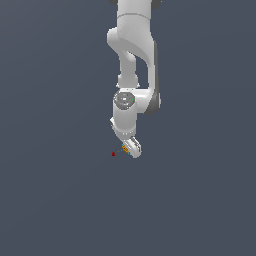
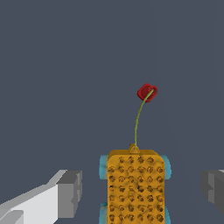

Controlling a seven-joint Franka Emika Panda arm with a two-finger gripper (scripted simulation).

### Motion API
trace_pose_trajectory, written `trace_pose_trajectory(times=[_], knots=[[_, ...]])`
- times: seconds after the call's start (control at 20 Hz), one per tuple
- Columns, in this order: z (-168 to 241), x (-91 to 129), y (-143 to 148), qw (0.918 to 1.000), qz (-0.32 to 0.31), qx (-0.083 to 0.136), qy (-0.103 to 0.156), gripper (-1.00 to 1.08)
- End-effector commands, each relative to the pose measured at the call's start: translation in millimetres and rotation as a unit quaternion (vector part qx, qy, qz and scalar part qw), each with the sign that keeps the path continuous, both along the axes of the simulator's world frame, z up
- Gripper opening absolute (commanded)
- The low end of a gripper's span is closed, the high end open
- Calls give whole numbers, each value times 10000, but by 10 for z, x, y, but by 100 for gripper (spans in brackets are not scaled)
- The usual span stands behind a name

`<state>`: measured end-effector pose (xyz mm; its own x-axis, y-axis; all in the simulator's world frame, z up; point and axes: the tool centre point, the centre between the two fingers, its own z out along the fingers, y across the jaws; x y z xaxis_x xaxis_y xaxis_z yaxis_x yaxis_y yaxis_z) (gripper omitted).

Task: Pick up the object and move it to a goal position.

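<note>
Below the white arm in the exterior view, the gripper (image 1: 131,147) sits at the object (image 1: 125,148), with a red dot (image 1: 113,154) near on that view's left. From the wrist, the object (image 2: 136,186) lies between spread fingers (image 2: 70,193), untouched, so grasping and carrying seem left. Plain dark grey floor (image 2: 52,78) surrounds everything.

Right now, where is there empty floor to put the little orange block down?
Nearly everywhere. The dark grey floor looks bare on both sides of the white arm and below it in the exterior view. The only crowded spot is at the gripper, where the orange block sits between open fingers, with the red dot beside it.
</note>
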<state>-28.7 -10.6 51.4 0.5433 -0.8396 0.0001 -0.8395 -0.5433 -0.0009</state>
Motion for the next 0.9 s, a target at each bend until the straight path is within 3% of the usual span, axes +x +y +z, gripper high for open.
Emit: trace_pose_trajectory(times=[0.0,0.45,0.5,0.85], knots=[[-121,-9,-3,10000,-8,-1,5,100],[-362,-3,-3,10000,-18,-1,5,100],[-362,-3,-3,10000,-18,-1,5,-100],[-362,-3,-3,10000,-18,-1,5,-100]])
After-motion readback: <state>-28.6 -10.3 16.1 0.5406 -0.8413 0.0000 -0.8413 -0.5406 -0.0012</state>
